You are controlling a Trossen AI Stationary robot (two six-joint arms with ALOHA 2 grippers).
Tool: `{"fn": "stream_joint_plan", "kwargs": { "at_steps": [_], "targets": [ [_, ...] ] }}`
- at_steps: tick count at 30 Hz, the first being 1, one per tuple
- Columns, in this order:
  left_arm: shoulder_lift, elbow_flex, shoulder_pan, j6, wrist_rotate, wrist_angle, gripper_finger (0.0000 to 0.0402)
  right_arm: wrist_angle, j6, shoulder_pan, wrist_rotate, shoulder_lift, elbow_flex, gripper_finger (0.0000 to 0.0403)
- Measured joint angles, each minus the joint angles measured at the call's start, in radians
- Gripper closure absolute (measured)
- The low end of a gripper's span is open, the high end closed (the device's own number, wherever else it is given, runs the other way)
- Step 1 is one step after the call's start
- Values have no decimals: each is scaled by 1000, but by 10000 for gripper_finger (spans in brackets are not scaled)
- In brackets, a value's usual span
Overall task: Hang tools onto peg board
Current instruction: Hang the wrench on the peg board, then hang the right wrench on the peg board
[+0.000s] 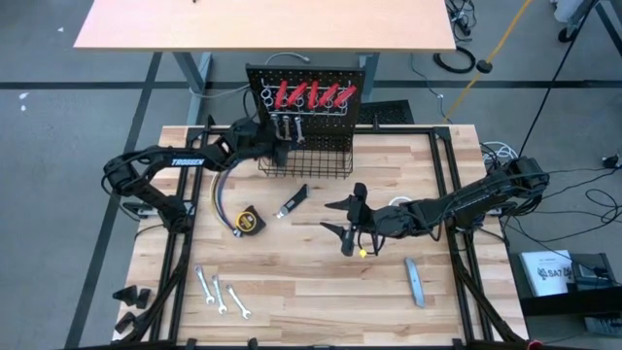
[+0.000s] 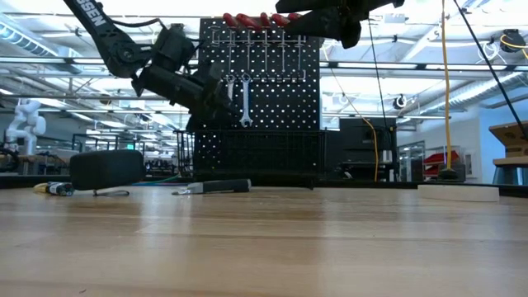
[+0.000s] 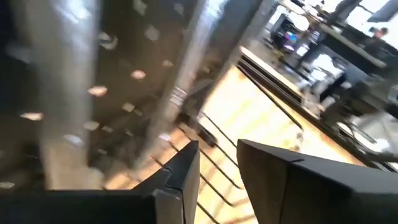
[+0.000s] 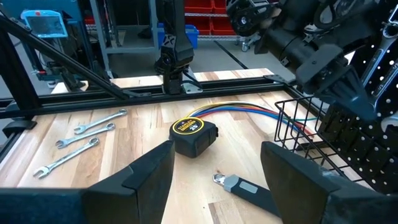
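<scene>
Left gripper: at the peg board face, just above the basket rim. Jaws parted by a narrow gap; nothing visibly clamped between the fingers. Blurred silver wrench shafts stand directly ahead of them.
Right gripper: above mid-table, well apart from the board. Jaws spread wide, grasping nothing.
Peg board: upright black perforated panel at the far table edge, directly in front of the left jaws.
Red-handled tools: five, seated side by side in the upper holder row, beyond the left jaws.
Hung wrenches: three silver pieces hanging below the red handles, just beside the left jaws.
Wire basket: at the board base, below the left jaws; contents cannot be told through the mesh.
Tape measure: one, yellow and black, on the table ahead of the right jaws, touching the coloured wires.
Knife: one, black-handled, flat between the tape measure and the right jaws.
Loose wrenches: three, flat near the front table edge on the left-arm side.
Grey bar: one, near the front edge on the right-arm side.
Open room: bare wood lies between the loose wrenches and the grey bar.
</scene>
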Motion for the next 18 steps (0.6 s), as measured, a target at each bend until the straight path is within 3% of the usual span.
{"fn": "stream_joint_plan", "kwargs": {
  "at_steps": [12,18],
  "targets": [
    [0,-1,-52,-78,343,-82,283,-13,8,0,0,0,0,172],
    [-62,-1,-127,-14,298,-92,283,-24,18,0,0,0,0,172]
  ]
}}
